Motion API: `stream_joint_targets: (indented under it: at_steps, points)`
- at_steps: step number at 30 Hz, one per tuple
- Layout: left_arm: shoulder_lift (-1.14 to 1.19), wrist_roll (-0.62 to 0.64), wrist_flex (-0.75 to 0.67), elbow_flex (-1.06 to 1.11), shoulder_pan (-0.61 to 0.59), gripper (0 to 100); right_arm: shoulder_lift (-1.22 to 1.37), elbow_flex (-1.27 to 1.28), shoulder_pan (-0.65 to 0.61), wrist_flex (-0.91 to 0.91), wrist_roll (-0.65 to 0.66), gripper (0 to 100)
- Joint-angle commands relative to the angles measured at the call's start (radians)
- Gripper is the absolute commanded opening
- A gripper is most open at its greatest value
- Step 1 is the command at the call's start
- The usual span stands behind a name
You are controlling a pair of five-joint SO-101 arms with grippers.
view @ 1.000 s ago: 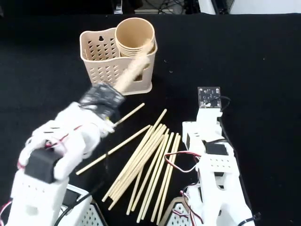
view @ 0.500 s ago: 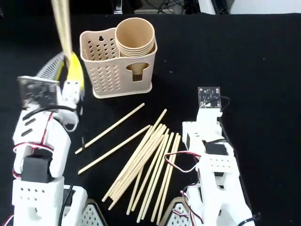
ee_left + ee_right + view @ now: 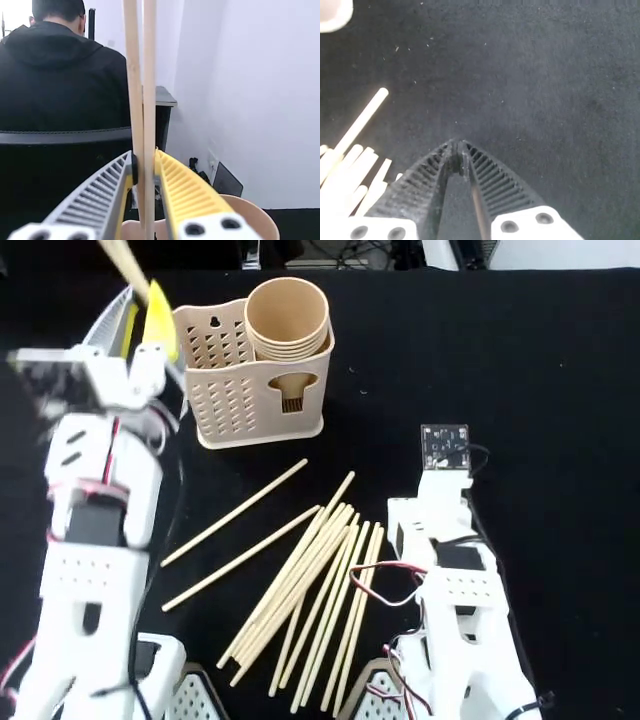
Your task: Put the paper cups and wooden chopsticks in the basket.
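Observation:
My left gripper (image 3: 138,302) is raised at the far left of the table, just left of the basket (image 3: 240,390), shut on two wooden chopsticks (image 3: 140,100) that stand upright between its fingers (image 3: 172,180). The beige slotted basket holds a stack of paper cups (image 3: 287,315) in its right compartment. Several more chopsticks (image 3: 310,590) lie loose in a fan on the black cloth in the middle. My right gripper (image 3: 457,152) is shut and empty, low over the cloth, right of the pile.
Two single chopsticks (image 3: 235,512) lie apart from the pile, toward the left arm's base. The black cloth (image 3: 520,360) at the right and far right is bare. A person sits in a chair behind the table.
My left arm swung from in front of the basket to the far left and rose, carrying the chopsticks upright. The right arm has stayed still.

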Motion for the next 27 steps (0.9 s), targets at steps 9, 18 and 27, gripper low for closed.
stream_joint_targets:
  at_steps: [9, 18, 27]
  points:
    - [0.261, 0.006, -0.028, -0.134, 0.042, 3, -0.013, -0.004, 0.006, -0.028, 0.012, 1.2]
    - [0.325, 0.006, -0.031, -0.14, 0.068, 3, -0.013, -0.005, 0.005, -0.028, 0.012, 1.2]
    - [0.344, 0.006, -0.023, -0.11, 0.059, 6, -0.013, -0.005, 0.005, -0.028, 0.012, 1.2]
